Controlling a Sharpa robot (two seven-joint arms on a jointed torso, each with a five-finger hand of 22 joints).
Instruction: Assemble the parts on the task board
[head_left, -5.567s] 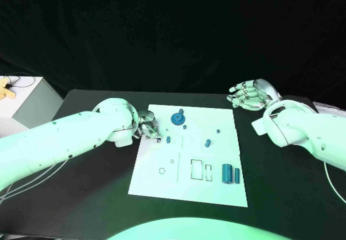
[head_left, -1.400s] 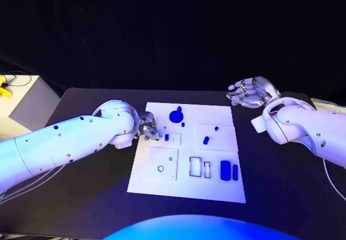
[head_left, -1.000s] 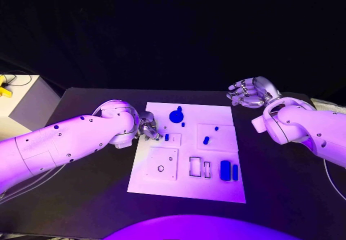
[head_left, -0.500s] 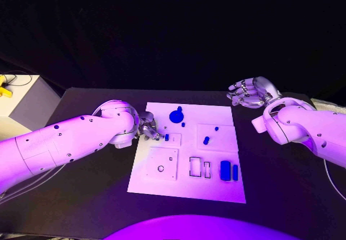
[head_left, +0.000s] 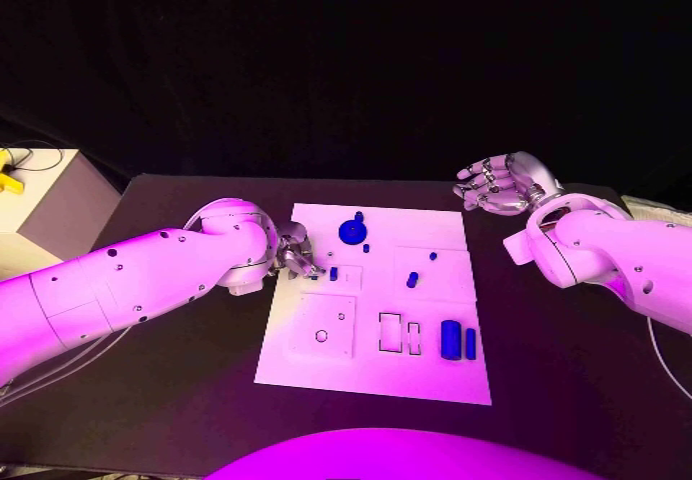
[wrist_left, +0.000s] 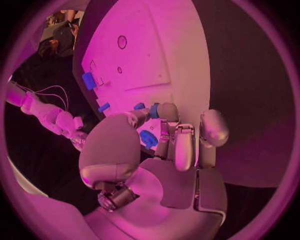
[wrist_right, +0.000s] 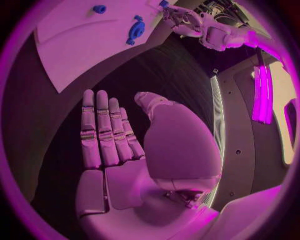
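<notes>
**Left hand working a small blue peg at the board's edge**

Left hand is sitting at the left edge of the task board, fingers bunched up, and in the left wrist view it's pinching a small blue peg between thumb and fingertip. So I'm guessing we're at the seating step for that piece, near the little upright part just beside the hand. Next move probably calls for lining the peg up over its hole and pressing straight down, but honestly I can't tell which hole it's going for.

Moving right across the board: the round blue disc is lying near the far edge, two small parts are standing mid-board, and two blue bars are lying side by side near the right edge.

Right hand is hovering off the board over the tabletop, holding nothing, fingers extended and apart.

Hard to see: the left arm is blocking the contact point from the head view.
</notes>
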